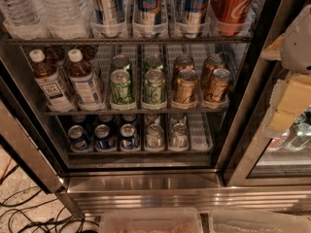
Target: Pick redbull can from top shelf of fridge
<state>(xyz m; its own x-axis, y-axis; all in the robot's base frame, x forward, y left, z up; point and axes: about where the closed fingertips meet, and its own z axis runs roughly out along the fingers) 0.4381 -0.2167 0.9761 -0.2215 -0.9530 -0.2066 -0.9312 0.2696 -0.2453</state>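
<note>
Three redbull cans stand in clear trays on the top shelf (126, 41) of the fridge (146, 188): left (108, 6), middle (148, 6), right (192, 6). Their tops are cut off by the frame edge. A red Coca-Cola can (233, 6) stands just right of them. My gripper (282, 76) is at the right edge, in front of the fridge's right door frame, right of and lower than the redbull cans. Its beige fingers (291, 101) stand apart and hold nothing.
Water bottles (58, 8) fill the top shelf's left side. The middle shelf holds tea bottles (85, 79), green cans (121, 86) and gold cans (184, 86); the lower shelf short cans (104, 137). The open door's frame (24, 149) runs lower left. Plastic bins (150, 222) and floor cables (19, 208) lie below.
</note>
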